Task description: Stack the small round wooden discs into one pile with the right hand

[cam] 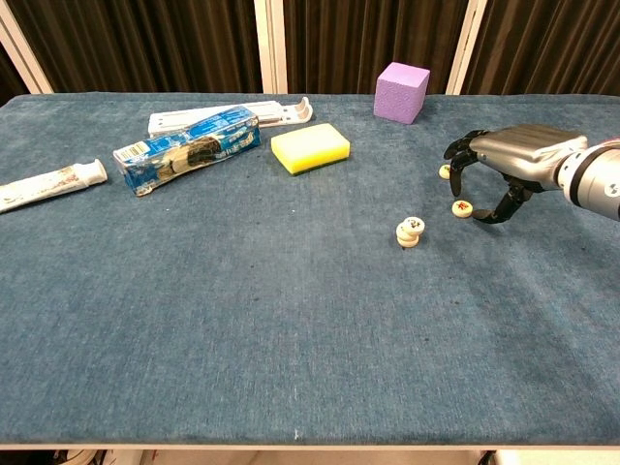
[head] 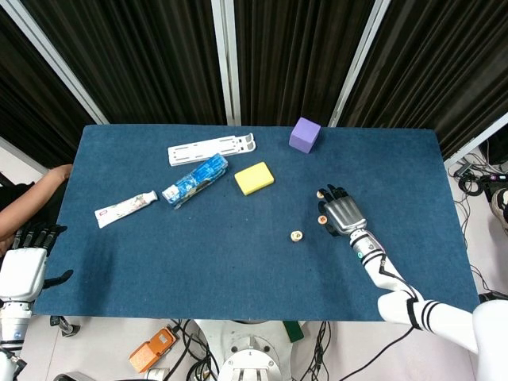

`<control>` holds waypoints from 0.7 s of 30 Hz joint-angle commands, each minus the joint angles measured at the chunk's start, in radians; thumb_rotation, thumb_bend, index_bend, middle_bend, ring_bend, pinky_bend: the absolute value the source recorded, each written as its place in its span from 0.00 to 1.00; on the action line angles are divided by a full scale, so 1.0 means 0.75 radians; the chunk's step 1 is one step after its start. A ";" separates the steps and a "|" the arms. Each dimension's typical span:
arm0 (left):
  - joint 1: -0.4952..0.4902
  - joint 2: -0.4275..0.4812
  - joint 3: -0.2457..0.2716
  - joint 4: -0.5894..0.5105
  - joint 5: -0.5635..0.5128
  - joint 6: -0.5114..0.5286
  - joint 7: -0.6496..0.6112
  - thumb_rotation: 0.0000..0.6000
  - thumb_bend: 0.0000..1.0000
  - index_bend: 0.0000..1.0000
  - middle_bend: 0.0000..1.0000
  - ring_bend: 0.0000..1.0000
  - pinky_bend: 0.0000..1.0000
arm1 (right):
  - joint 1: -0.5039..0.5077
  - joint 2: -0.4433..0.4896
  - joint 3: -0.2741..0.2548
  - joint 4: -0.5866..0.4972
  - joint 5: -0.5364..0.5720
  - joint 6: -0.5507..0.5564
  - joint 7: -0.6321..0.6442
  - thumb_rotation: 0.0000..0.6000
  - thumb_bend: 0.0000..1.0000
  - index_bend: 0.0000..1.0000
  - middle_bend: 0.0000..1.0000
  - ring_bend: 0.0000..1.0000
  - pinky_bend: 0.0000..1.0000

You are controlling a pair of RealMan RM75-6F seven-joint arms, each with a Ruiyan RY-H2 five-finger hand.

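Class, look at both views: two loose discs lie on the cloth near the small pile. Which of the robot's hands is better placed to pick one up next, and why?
The right hand. It hangs open just above the nearer loose disc, beside the farther disc and near the pile. The left hand sits off the table's left edge.

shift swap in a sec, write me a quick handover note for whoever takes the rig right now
Right hand: over the table's right side, fingers curled down around two loose wooden discs, near disc and far disc. It is not clearly gripping either.
Left hand: off the table's left edge, idle, fingers apart, holding nothing.
Done: a small pile of discs stands left of the right hand, top disc tilted.
Left: pick up the two loose discs one at a time and set them on the pile, probably the near one first. The tilted top may need squaring.
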 commanded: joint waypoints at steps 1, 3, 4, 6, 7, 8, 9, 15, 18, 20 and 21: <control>0.000 0.000 0.000 -0.001 -0.001 -0.001 0.002 1.00 0.08 0.19 0.18 0.11 0.01 | 0.007 -0.011 0.002 0.016 -0.003 -0.010 0.006 1.00 0.46 0.48 0.16 0.11 0.18; 0.000 0.000 0.000 -0.001 -0.002 -0.002 0.003 1.00 0.08 0.19 0.18 0.11 0.01 | 0.009 -0.016 0.003 0.024 -0.001 -0.015 0.006 1.00 0.46 0.49 0.16 0.11 0.18; -0.001 0.000 0.000 0.000 -0.002 -0.003 0.003 1.00 0.08 0.19 0.18 0.11 0.01 | 0.009 -0.017 0.004 0.026 0.001 -0.019 0.007 1.00 0.46 0.50 0.16 0.11 0.18; -0.002 -0.001 -0.001 0.001 -0.004 -0.005 0.002 1.00 0.08 0.19 0.18 0.11 0.01 | 0.011 -0.018 0.004 0.028 0.005 -0.029 0.009 1.00 0.46 0.51 0.16 0.11 0.18; -0.002 -0.001 -0.001 0.002 -0.004 -0.005 0.001 1.00 0.08 0.19 0.18 0.11 0.01 | 0.013 -0.019 0.004 0.030 0.004 -0.032 0.011 1.00 0.47 0.52 0.16 0.11 0.18; -0.002 -0.001 -0.002 0.004 -0.003 -0.005 0.000 1.00 0.08 0.19 0.18 0.11 0.01 | 0.013 -0.020 0.005 0.030 0.001 -0.031 0.014 1.00 0.48 0.53 0.16 0.11 0.18; -0.002 -0.001 -0.002 0.005 -0.003 -0.004 -0.001 1.00 0.08 0.19 0.18 0.11 0.01 | 0.012 -0.019 0.006 0.027 -0.005 -0.024 0.020 1.00 0.48 0.54 0.16 0.11 0.18; 0.000 -0.001 0.000 0.013 -0.002 -0.003 -0.011 1.00 0.08 0.19 0.18 0.11 0.01 | -0.009 0.057 0.014 -0.096 -0.060 0.049 0.047 1.00 0.53 0.58 0.18 0.13 0.18; -0.002 -0.003 -0.001 0.014 -0.002 -0.006 -0.014 1.00 0.08 0.19 0.18 0.11 0.01 | -0.015 0.133 0.013 -0.237 -0.109 0.089 0.043 1.00 0.53 0.58 0.18 0.13 0.18; -0.004 -0.004 -0.001 0.012 0.002 -0.005 -0.013 1.00 0.08 0.19 0.18 0.11 0.01 | -0.011 0.175 0.008 -0.329 -0.131 0.097 0.017 1.00 0.53 0.58 0.18 0.13 0.18; -0.005 -0.004 -0.001 0.012 0.003 -0.005 -0.012 1.00 0.08 0.19 0.18 0.11 0.01 | -0.008 0.188 0.005 -0.361 -0.134 0.094 0.000 1.00 0.53 0.58 0.18 0.13 0.18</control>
